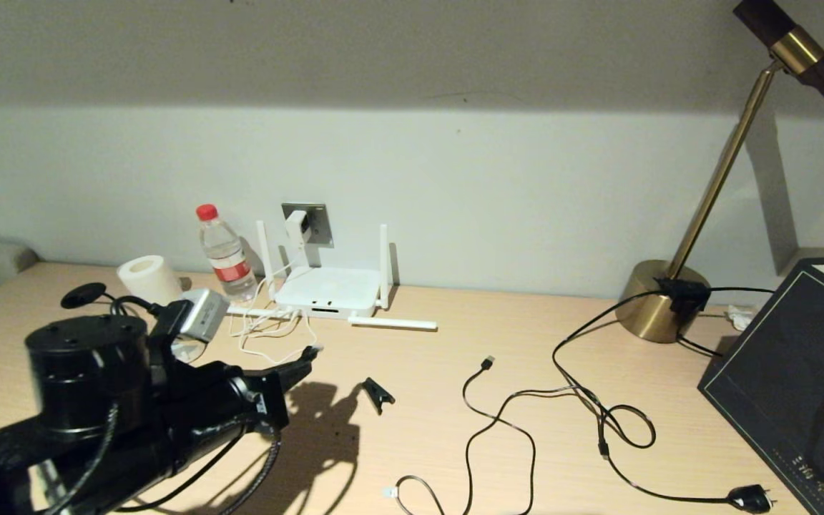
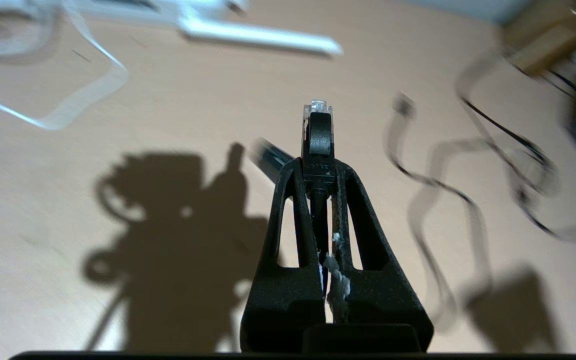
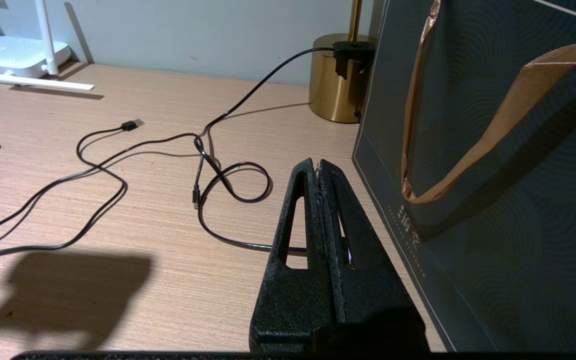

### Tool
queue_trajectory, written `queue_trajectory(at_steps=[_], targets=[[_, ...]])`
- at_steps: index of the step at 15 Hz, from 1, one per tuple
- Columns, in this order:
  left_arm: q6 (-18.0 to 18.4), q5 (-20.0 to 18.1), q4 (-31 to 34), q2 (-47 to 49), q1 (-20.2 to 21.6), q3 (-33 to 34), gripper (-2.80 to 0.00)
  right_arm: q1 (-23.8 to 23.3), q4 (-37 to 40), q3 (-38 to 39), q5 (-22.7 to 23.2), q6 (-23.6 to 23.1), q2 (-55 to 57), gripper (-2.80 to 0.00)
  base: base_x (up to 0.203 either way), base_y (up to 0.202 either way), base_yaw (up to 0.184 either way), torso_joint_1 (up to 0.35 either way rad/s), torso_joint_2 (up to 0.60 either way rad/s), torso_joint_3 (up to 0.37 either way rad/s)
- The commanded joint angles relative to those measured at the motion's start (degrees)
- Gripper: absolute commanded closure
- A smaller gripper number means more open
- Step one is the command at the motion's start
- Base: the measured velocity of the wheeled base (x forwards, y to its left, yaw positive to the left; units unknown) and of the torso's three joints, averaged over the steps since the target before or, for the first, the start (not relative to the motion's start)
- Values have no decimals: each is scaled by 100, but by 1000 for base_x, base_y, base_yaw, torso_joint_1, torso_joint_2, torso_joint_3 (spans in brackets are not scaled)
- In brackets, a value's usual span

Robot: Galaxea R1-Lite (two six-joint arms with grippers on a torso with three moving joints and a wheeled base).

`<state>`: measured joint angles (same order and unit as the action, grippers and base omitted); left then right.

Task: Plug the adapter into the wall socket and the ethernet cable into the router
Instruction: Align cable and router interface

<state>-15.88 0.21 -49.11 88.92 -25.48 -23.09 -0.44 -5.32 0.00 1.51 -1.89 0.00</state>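
Note:
The white router (image 1: 326, 290) lies against the wall with two antennas upright and two flat on the desk. Just above it, the white adapter (image 1: 297, 226) sits in the grey wall socket (image 1: 317, 223), its thin cord trailing down. My left gripper (image 1: 306, 355) hovers low over the desk in front of the router, shut on the ethernet cable (image 2: 318, 132); the cable's clear tip (image 2: 317, 106) sticks out beyond the fingertips (image 2: 292, 172). My right gripper (image 3: 318, 165) is shut and empty, beside the dark bag, out of the head view.
A water bottle (image 1: 226, 252) and a paper roll (image 1: 144, 279) stand left of the router. A thin black USB-tipped cable (image 1: 487, 363), a small black clip (image 1: 378, 393) and a black plug (image 1: 749, 498) lie mid-desk. A brass lamp base (image 1: 662, 300) and a dark bag (image 1: 791, 386) stand at right.

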Motion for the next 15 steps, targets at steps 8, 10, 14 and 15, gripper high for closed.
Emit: queue_trajectory(at_steps=[8, 10, 14, 15], targets=[[305, 848, -1721, 2010, 313, -533, 0, 0, -5, 202, -2, -4, 9, 0, 0, 0, 0, 0, 0, 0], [305, 817, -1709, 2310, 512, -707, 0, 0, -5, 194, -2, 4, 9, 0, 0, 0, 0, 0, 0, 0], [599, 615, -1683, 2782, 887, -1030, 0, 0, -5, 202, -2, 4, 9, 0, 0, 0, 0, 0, 0, 0], [734, 571, -1676, 2847, 1003, -1068, 0, 0, -5, 202, -2, 4, 9, 0, 0, 0, 0, 0, 0, 0]])
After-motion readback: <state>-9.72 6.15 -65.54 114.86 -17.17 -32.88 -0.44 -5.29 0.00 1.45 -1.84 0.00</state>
